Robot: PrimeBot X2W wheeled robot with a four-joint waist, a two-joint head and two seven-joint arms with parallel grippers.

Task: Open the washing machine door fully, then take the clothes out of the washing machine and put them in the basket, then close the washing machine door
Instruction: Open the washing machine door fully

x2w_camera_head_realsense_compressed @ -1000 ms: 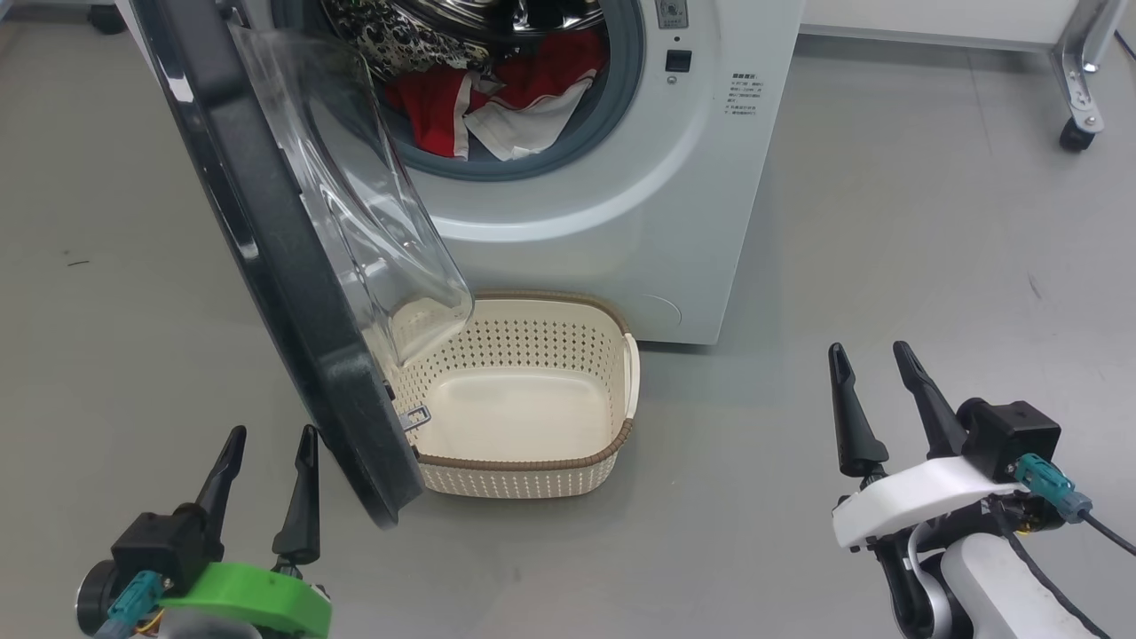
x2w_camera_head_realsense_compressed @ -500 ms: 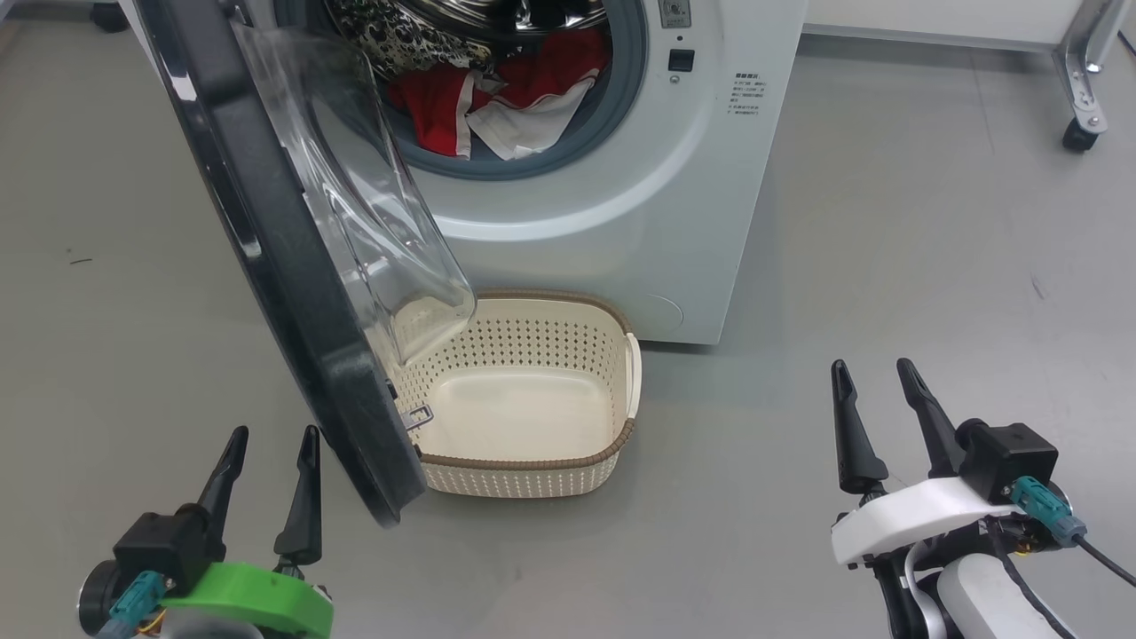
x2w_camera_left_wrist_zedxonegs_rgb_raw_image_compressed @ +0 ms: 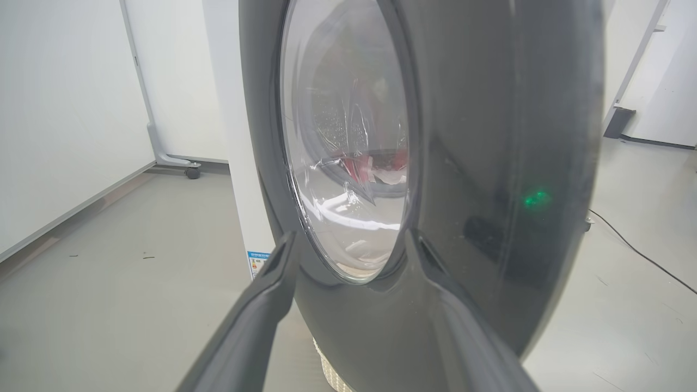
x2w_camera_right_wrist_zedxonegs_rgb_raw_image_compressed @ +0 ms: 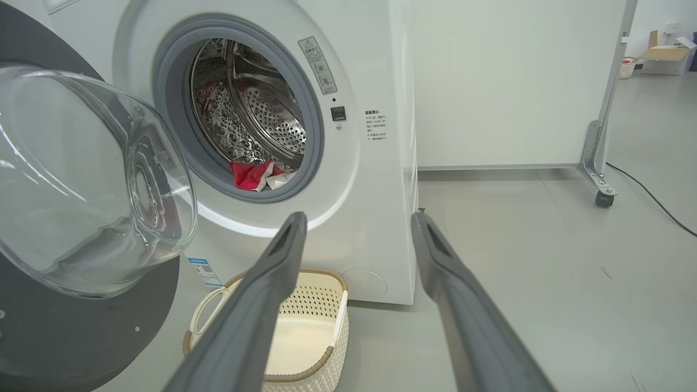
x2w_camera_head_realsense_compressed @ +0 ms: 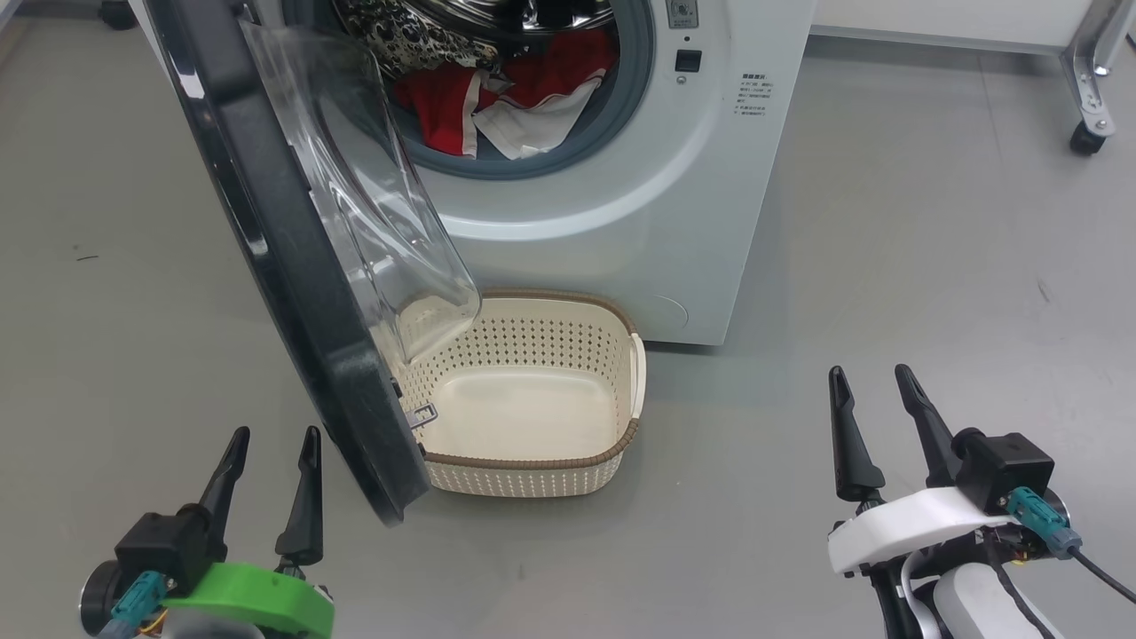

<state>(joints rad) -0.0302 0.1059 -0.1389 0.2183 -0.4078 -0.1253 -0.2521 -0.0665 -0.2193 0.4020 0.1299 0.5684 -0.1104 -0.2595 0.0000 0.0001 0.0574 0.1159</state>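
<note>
The white washing machine (x2w_camera_head_realsense_compressed: 639, 204) stands at the top of the head view. Its door (x2w_camera_head_realsense_compressed: 284, 257) hangs partly open toward me, black frame edge-on, with the clear glass bowl (x2w_camera_head_realsense_compressed: 390, 231) over the basket's left end. Red and white clothes (x2w_camera_head_realsense_compressed: 497, 102) lie in the drum mouth. The cream basket (x2w_camera_head_realsense_compressed: 635, 373) sits empty on the floor in front of the machine. My left gripper (x2w_camera_head_realsense_compressed: 275, 437) is open, just left of the door's lower edge and facing the door (x2w_camera_left_wrist_zedxonegs_rgb_raw_image_compressed: 490, 163). My right gripper (x2w_camera_head_realsense_compressed: 868, 374) is open over bare floor to the basket's right, pointing at the machine (x2w_camera_right_wrist_zedxonegs_rgb_raw_image_compressed: 375, 71), clothes (x2w_camera_right_wrist_zedxonegs_rgb_raw_image_compressed: 250, 175) and basket (x2w_camera_right_wrist_zedxonegs_rgb_raw_image_compressed: 326, 356).
The drum's shiny spotted metal wall shows above the red clothes. A white panel (x2w_camera_right_wrist_zedxonegs_rgb_raw_image_compressed: 517, 81) on a wheeled leg (x2w_camera_head_realsense_compressed: 1084, 133) stands behind at the right, with a cable (x2w_camera_right_wrist_zedxonegs_rgb_raw_image_compressed: 653, 201) on the floor beside it. Grey floor lies open to the left and right.
My right gripper has sunk a little lower in the head view. The head view has shifted slightly. The door, the basket and the left gripper stay as they were.
</note>
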